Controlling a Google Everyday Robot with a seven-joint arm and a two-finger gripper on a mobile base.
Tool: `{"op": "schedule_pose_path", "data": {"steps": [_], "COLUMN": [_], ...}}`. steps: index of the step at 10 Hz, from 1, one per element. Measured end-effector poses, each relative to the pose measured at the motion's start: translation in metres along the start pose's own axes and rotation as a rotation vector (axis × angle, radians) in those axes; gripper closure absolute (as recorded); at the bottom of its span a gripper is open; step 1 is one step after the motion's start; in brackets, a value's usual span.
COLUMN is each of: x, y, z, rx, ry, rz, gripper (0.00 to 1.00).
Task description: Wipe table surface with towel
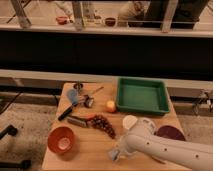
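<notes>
Camera view: gripper (116, 155), pressed together, pinches rumpled limp towel (113, 156) on smooth wooden table surface (90, 150).

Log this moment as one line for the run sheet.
task: wipe table | end effector: shut on towel, near front edge | orange bowl: front left | green tray: back right

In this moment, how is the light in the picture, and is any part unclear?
Camera view: warm, dim light on the table surface; the band behind it is nearly black. The whole picture is soft. The white arm's gripper, at the front edge, is shut and blurred, with the towel hardly distinguishable. The green tray shows no glare.
</notes>
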Motion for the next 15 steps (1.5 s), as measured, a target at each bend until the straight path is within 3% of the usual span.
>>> {"op": "schedule_pose_path", "data": {"steps": [7,15], "x": [-0.013,-0.017], "y": [-0.01,-0.038], "z": [0.012,0.019], "rx": [-0.009,-0.001], "ry": [0.03,0.084], "rz": [-0.008,0.002], "gripper": [1.0,1.0]}}
